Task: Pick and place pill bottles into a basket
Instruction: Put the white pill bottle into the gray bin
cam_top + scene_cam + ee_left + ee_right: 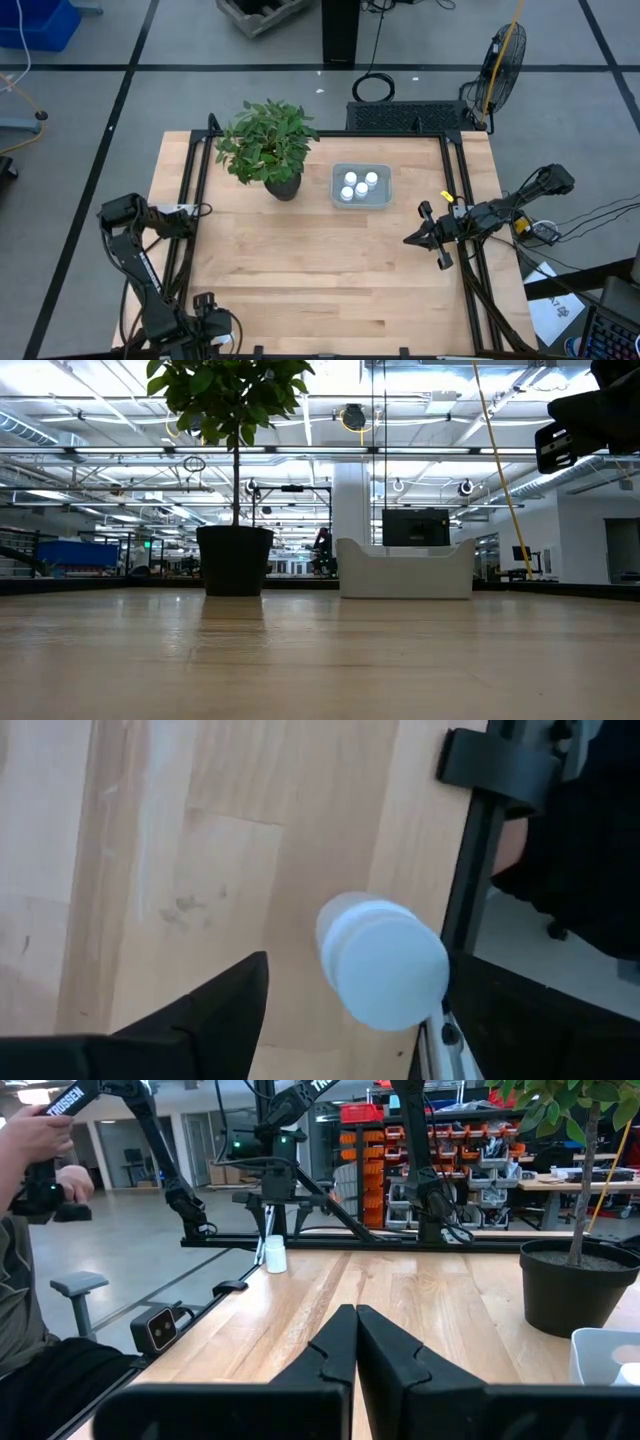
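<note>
Lone pill bottle (383, 960) upright at the table (300, 270) edge, lower left of the high view, long axis vertical, cap up, between left gripper (340, 1020) fingers spread wide apart. Four bottles (360, 186) upright in basket (383, 198), centre. Right gripper (412, 239) at right, fingers pressed together.

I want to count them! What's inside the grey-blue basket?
Four white pill bottles stand inside the basket, seen from above. From table height its wall hides them.
</note>
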Controlling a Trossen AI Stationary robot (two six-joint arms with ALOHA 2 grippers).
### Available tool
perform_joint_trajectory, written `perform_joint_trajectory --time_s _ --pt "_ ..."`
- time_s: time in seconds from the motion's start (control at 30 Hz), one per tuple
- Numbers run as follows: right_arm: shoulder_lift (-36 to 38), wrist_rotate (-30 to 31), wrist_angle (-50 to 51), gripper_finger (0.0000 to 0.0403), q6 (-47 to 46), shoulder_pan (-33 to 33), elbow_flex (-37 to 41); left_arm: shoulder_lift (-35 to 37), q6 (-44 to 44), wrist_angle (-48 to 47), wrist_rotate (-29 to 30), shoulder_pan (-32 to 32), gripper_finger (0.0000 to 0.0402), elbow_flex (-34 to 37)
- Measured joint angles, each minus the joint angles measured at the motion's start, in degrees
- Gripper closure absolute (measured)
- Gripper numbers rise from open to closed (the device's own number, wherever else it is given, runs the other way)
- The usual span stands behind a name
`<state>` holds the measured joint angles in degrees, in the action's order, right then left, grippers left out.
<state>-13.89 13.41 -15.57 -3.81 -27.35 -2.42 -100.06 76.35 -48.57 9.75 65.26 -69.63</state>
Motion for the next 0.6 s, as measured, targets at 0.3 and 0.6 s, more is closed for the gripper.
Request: perform_joint_trajectory --time_s 0.3,0.6 --pt "0.00 -0.01 0.00 0.0399 0.00 -0.01 -0.01 -0.91 -1.83 2.58 0.61 -0.34 0.0136 0.00" --pt "0.00 0.00 0.00 0.0399 0.00 -0.02 -0.02 -0.89 -5.36 2.61 -0.68 -0.72 0.0230 0.00"
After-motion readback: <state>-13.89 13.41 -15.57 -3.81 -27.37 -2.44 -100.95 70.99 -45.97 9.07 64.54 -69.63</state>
